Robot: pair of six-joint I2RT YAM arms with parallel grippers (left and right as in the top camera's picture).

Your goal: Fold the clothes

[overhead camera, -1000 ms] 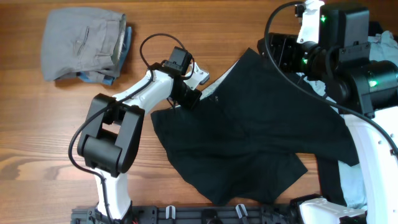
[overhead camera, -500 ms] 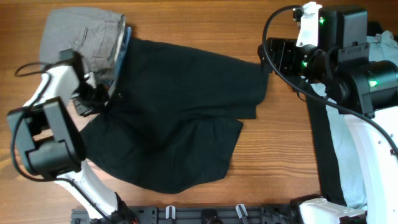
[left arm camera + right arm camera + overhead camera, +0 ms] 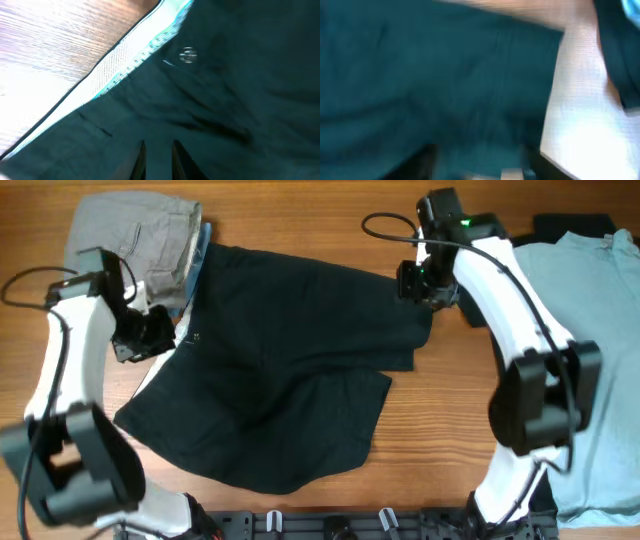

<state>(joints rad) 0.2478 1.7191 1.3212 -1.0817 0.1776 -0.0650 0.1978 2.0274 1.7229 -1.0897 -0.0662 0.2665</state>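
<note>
The left pincer (image 3: 150,338) hovers above the waistband edge of the black shorts (image 3: 290,370), its fingers (image 3: 140,159) drawn nearly together with nothing between them. From there the shorts spread toward 3 o'clock, flat across the middle of the tabletop (image 3: 300,220). The right pincer (image 3: 425,285) hovers at their far corner with the cloth toward 8 o'clock. Its view is blurred, and the fingers seem parted. Folded grey trousers (image 3: 125,240) lie at 12 o'clock of the left pincer, touching the shorts. A pale blue shirt (image 3: 600,350) lies at 4 o'clock of the right one.
</note>
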